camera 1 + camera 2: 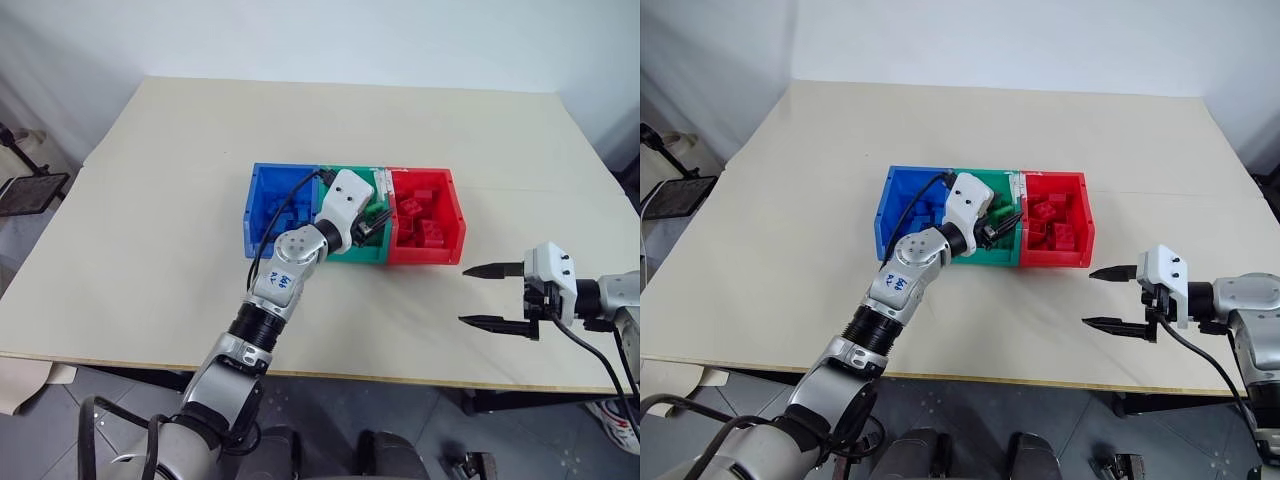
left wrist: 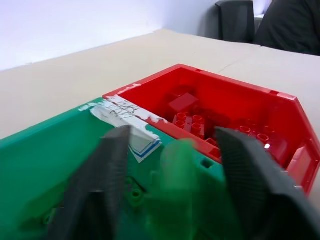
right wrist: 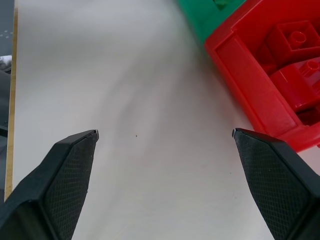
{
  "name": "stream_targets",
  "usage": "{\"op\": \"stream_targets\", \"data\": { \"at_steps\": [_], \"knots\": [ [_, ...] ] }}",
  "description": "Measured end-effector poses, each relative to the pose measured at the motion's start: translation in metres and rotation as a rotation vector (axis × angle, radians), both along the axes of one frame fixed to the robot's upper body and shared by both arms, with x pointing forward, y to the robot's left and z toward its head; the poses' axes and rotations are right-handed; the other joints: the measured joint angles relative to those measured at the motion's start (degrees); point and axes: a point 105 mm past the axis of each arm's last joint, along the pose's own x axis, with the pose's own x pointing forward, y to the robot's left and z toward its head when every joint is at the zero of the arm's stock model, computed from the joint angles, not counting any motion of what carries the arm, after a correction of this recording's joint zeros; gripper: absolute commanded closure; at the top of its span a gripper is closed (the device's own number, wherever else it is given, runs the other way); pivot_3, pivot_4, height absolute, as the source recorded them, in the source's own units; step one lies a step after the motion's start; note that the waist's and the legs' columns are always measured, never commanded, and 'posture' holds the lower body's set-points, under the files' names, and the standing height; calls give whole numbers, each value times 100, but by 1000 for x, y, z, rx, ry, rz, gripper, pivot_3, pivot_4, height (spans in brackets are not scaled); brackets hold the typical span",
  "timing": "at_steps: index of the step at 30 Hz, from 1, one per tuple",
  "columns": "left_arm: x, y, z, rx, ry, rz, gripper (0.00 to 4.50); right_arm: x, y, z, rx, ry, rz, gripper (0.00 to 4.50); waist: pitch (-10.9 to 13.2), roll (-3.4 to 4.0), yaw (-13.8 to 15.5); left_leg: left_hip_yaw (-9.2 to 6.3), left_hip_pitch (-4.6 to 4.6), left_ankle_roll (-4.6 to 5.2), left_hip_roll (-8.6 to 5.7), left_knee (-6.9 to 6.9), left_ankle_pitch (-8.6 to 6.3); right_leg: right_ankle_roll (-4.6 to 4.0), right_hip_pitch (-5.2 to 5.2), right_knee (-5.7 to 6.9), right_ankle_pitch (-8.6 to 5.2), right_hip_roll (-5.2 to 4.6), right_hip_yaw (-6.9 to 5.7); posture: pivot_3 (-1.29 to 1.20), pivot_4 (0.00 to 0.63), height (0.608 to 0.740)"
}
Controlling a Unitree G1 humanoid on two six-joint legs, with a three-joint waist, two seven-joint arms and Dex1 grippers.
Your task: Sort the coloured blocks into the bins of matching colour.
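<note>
Bins sit in a joined row at the middle of the head view, on my cream counter [image 1: 150, 200], which spreads across most of the frame. From left to right they run blue bin [image 1: 262, 210], green bin [image 1: 362, 252] and red bin [image 1: 450, 215], walls touching.

My left arm rises from the lower left of the frame and reaches over the near wall where blue meets green. My left claw [image 1: 372, 226] hangs over the green bin with its two black fingers apart. In the left wrist view a blurred green block [image 2: 181, 162] shows in the gap between the fingers; I cannot tell whether either finger touches it. A strip of white tape [image 2: 127, 111] lies on the rim where green meets red.

My right claw [image 1: 492, 296] is at the lower right of the frame, over bare counter, just beside the red bin's near right corner but apart from it. Its fingers stand wide and hold nothing.

Red blocks [image 1: 422, 225] lie heaped in the red bin, studs up. Blue blocks [image 1: 285, 215] lie in the blue bin, partly hidden by my left arm. Green blocks [image 1: 1002, 212] lie in the green bin.
</note>
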Motion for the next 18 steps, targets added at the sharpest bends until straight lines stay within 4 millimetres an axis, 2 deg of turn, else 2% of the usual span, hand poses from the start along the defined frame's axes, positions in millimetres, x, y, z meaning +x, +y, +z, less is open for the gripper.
{"op": "stream_targets", "data": {
  "at_steps": [2,3,7,11,15,18],
  "knots": [
    [-6,11,5,-3,-34,-5,124,0,0,1,6,2,-4,0,0,0,-21,1,1,0,1,-2,0,0,-2,2,0,0,2,0,150,740],
    [-13,20,6,-2,-54,-13,12,0,-1,2,8,0,-4,0,-1,1,-51,0,2,0,3,-6,0,0,-3,2,0,1,3,0,150,740],
    [-47,60,-9,-12,-7,-38,12,0,-1,5,13,-2,5,0,-1,2,-135,-11,4,-2,8,-2,1,0,2,7,0,-1,11,0,150,740],
    [-96,95,-28,-2,72,-77,12,7,2,11,16,-9,34,0,-1,3,-168,-20,5,-2,12,0,1,-4,8,3,-2,-25,41,0,150,740],
    [-119,133,-44,49,139,-18,12,11,4,12,17,-3,61,0,-2,3,-133,-27,3,-4,6,3,2,-8,16,-9,-4,-30,38,0,150,740],
    [-147,163,-65,93,238,0,12,15,7,15,19,-8,89,0,-2,2,-167,-25,4,-3,9,-5,-2,-9,17,-20,-5,-36,41,0,150,740]
  ]
}}
